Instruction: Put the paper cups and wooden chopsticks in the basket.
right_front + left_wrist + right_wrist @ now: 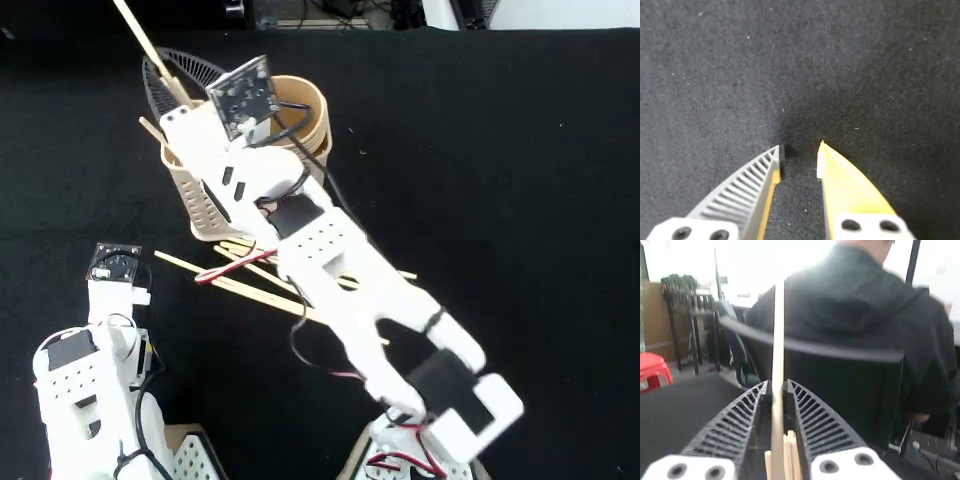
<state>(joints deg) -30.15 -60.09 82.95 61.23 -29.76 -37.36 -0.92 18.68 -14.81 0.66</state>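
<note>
My right gripper (178,97) is raised over the basket (195,200) at the back left, shut on a wooden chopstick (140,32) that juts up and away from it. In the right wrist view the chopstick (778,335) stands between the closed fingers (747,405) of that gripper (777,386). Tan paper cups (303,108) sit stacked against the basket; the arm hides how they rest. Several more chopsticks (250,290) lie on the cloth beneath the right arm. My left gripper (800,148) hangs open over bare black cloth at the front left (115,265).
Black cloth covers the whole table (500,150). The long right arm (340,270) crosses the middle diagonally, over the loose chopsticks. A thin red wire of the arm hangs over them. The right half of the table is free room.
</note>
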